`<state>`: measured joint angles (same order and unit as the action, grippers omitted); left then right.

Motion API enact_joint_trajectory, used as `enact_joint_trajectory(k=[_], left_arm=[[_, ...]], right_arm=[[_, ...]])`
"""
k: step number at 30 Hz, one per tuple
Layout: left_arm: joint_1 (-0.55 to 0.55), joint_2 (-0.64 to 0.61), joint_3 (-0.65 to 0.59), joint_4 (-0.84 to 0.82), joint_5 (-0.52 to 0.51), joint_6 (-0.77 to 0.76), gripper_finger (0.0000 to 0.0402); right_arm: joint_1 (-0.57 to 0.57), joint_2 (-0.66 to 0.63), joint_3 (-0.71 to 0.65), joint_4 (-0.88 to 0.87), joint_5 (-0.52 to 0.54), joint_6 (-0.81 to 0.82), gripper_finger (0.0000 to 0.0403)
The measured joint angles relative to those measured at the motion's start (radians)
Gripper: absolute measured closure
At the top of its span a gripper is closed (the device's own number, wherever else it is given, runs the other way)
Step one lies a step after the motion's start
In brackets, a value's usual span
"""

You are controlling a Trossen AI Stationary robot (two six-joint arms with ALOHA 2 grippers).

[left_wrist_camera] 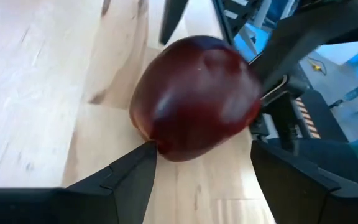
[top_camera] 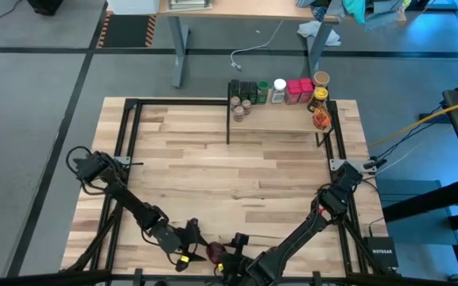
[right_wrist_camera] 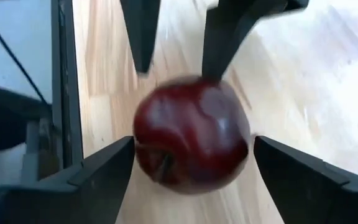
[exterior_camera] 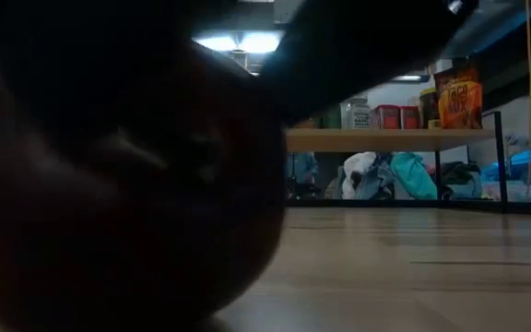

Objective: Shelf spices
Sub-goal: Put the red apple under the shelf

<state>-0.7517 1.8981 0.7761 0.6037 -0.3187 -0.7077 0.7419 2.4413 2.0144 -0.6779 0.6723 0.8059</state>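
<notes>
At near table edge: dark red apple (top_camera: pixel 215 252) between both grippers.
Left gripper (top_camera: pixel 199 242): spread around apple.
Right gripper (top_camera: pixel 230 245): spread around apple.
Shelf (top_camera: pixel 281 116): spices (top_camera: pixel 283 91) along back.

A: What kind of place is this?
B: Robotics lab or workshop. Plank tabletop (top_camera: pixel 213 167) in a black metal frame, two arms bolted on, grey carpet floor (top_camera: pixel 38 119) with dark seams.
A: Anything else?
B: Cables (top_camera: pixel 249 49) trail on the floor, a second desk (top_camera: pixel 237 9) stands behind, clothes (exterior_camera: pixel 385 177) lie piled, ceiling strip lights (exterior_camera: pixel 238 42) overhead.
</notes>
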Motion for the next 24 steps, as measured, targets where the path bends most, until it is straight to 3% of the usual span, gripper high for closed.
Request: enact_joint_trajectory(k=[5,24], left_arm=[[0.001,0.009,0.0,-0.012,-0.005,-0.018,0.0147],[-0.001,0.009,-0.001,-0.074,0.0,-0.049,0.0146]], right_arm=[[-0.018,0.0,0.0,0.049,0.04,-0.033,0.0068],[-0.105,-0.004,0.003,0.14,0.021,-0.107,0.0068]])
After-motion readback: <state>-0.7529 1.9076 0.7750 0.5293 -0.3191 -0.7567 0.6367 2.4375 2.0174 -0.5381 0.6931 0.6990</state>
